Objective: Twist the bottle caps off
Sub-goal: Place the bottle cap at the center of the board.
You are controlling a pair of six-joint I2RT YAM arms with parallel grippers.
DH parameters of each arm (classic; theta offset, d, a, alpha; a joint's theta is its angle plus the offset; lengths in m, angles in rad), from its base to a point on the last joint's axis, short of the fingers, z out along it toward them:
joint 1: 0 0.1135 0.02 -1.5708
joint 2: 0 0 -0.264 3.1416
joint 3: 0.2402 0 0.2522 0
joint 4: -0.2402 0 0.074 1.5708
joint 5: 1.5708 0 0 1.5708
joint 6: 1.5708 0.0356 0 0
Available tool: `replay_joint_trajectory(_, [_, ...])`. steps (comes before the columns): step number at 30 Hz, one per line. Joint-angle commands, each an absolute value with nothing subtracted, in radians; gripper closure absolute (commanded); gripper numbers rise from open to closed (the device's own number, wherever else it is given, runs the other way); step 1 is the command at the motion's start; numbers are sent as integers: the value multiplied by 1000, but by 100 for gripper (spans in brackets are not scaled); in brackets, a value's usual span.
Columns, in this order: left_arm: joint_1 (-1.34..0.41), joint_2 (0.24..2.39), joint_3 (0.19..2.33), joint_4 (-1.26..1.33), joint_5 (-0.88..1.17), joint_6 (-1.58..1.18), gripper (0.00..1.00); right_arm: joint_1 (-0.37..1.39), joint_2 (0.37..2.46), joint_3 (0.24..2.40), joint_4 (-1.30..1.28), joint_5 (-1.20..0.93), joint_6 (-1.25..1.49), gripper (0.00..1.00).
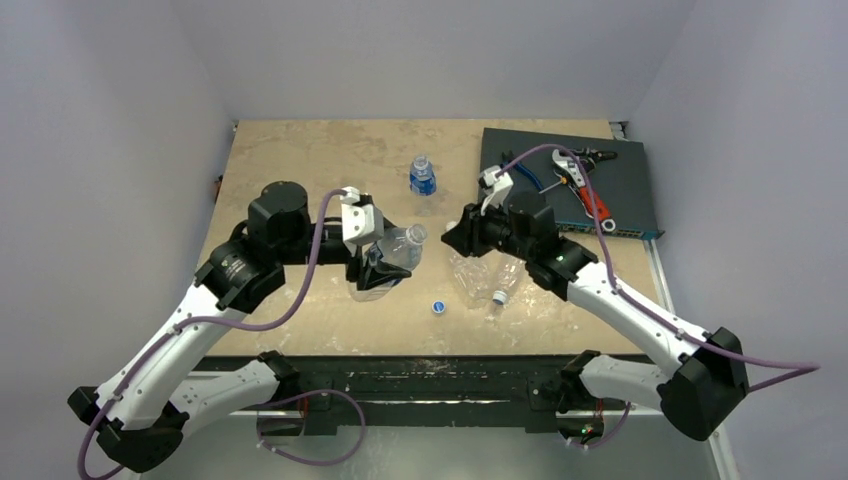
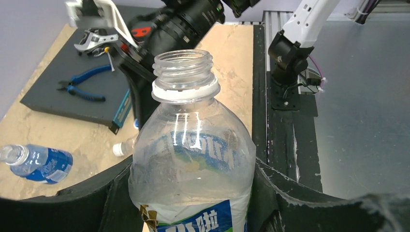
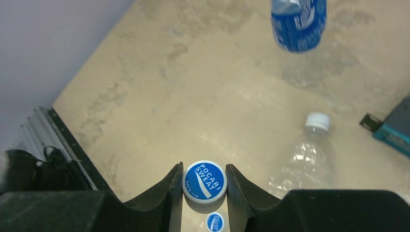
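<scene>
Gripping the labelled bottle by its body, the left gripper shows a bare neck beyond its jaws. The right gripper clenches a blue cap, with a second blue cap just beneath. Two caps off, I'd say. Four bottles: another labelled bottle stands ahead and two crinkled bottles lie beside the right jaws. One white cap is visibly on; the other I cannot tell.

Right gripper jaws pinch blue cap, "POCARI SWEAT" face up. Second blue cap shows lower in the gap. Clear bottle with white cap lies on beige table. Blue-labelled bottle at top edge. Dark box corner at right.
</scene>
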State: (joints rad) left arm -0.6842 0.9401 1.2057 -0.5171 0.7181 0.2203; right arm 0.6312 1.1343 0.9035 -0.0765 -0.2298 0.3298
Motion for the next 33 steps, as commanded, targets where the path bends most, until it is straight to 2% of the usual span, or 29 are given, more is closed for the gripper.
replay_joint_trajectory(1, [-688, 915, 1190, -462, 670, 217, 100, 669, 1148, 799, 81, -106, 355, 100])
replay_joint_trajectory(12, [-688, 911, 1200, -439, 673, 201, 100, 909, 1423, 685, 294, 109, 444, 100])
replay_joint_trajectory(26, [-689, 918, 1246, -398, 686, 149, 100, 1016, 1592, 653, 367, 287, 456, 100])
replay_joint_trajectory(28, [-689, 925, 1265, -382, 692, 130, 100, 1036, 1600, 642, 363, 302, 460, 97])
replay_joint_trajectory(33, [-688, 936, 1281, -365, 698, 109, 100, 1070, 1606, 620, 353, 341, 487, 82])
